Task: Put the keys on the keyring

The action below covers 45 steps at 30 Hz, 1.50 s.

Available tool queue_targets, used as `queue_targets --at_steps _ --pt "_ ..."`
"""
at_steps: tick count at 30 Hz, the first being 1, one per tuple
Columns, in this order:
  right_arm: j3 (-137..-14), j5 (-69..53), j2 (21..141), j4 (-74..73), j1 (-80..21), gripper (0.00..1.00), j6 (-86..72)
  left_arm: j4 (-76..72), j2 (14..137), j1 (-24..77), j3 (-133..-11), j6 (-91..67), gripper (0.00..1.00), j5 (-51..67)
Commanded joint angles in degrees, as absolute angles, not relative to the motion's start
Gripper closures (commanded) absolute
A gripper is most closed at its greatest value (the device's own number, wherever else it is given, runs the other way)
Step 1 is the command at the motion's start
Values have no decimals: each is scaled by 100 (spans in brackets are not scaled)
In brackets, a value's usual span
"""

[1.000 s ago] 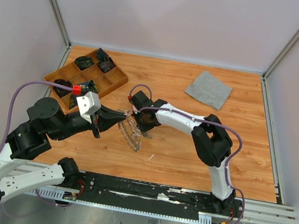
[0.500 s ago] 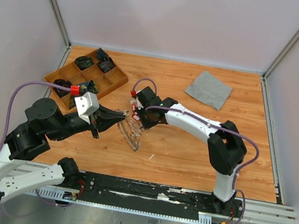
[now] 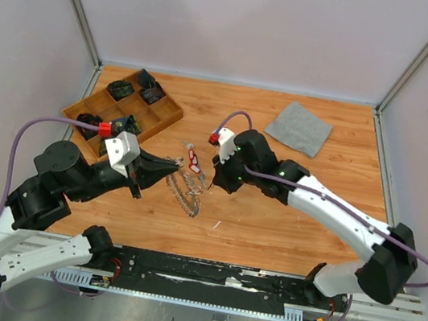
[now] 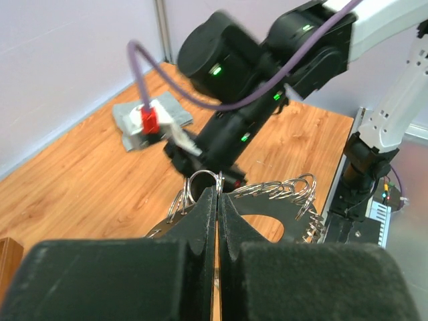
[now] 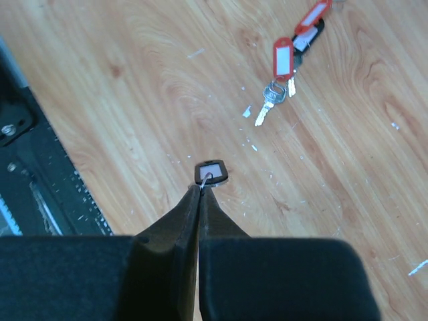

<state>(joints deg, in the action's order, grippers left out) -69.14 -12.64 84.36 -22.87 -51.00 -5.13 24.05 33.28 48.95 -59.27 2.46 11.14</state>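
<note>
Gripping the large thin silver metal keyring (image 3: 187, 193) by its rim, the left gripper (image 3: 171, 171) sits centre-left in the top view, jaws pressed together on the metal. Left wrist view: fingers (image 4: 200, 227) closed flat on the ring, and its fringe of small loops (image 4: 284, 188) fans out toward frame right. Can't tell whether the ring's far edge touches the wooden table (image 3: 286, 221). The right gripper (image 3: 215, 182) is just right of the ring, apart from it. Right wrist view: its tips (image 5: 200, 190) are pinched together on the small black plastic key tag with white label (image 5: 212, 172), held above the wood. Silver keys with red oblong plastic tags (image 5: 286, 63) lie loose on the table at upper right of that view, just above the ring in the top view. Brown wooden compartment tray (image 3: 170, 117) upper left, grey cloth square (image 3: 299, 128) upper right.
</note>
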Motion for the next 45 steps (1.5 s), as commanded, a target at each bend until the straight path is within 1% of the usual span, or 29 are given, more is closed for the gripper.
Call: queue_targets --at_steps 1,7,12,18,22,28,31,37,41,45 --pt "-6510 -1700 7301 -1855 -5063 99 45 2021 3374 4930 -6041 190 99 1147" --pt "-6281 -2088 6061 -1826 -5057 100 421 1899 3615 4931 -6054 211 99 1168" --pt "-6439 -2242 5499 -2134 -5056 99 577 1803 3887 4930 -6113 295 99 1405" --pt "-7436 -2931 5500 -3314 -5054 99 918 1660 4145 4931 -6164 530 100 1966" --pt "-7766 -3341 5488 -3713 -5056 100 1166 1658 4320 4931 -6227 675 100 2270" --pt "-8225 -3751 5804 -4354 -5058 99 1434 1791 4532 4931 -6354 870 100 2453" --pt "-8373 -3917 5955 -4499 -5054 100 1483 1881 4586 4939 -6443 969 99 2384" --pt "-8515 -3961 5984 -4525 -5056 99 1510 2029 4527 5061 -6495 1280 99 1831" --pt "-8696 -3966 6002 -4710 -5054 99 1579 2089 4530 5411 -6548 1571 100 1290" --pt "-9048 -3768 6050 -5201 -5054 99 1765 2040 4465 5859 -6561 1802 99 760"
